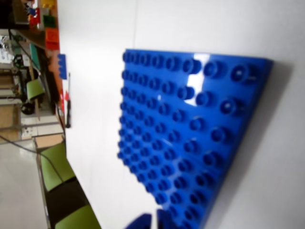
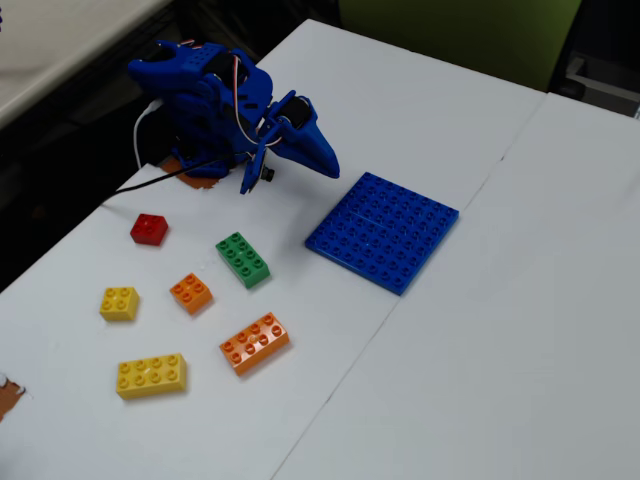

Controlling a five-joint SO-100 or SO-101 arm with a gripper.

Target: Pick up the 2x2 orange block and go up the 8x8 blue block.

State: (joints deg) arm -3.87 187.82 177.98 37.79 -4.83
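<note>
White table [image 2: 480,330], fixed view. 2x2 orange block [image 2: 190,292] lower left among loose bricks, untouched. 8x8 blue block [image 2: 383,231] centre, bare, ready as target. Arm folded upper left; gripper [image 2: 322,160] holds nothing, jaw gap unclear.

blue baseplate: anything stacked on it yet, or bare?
Bare. In the fixed view the 8x8 blue block lies flat with only its studs showing; the 2x2 orange block sits apart on the table.
</note>
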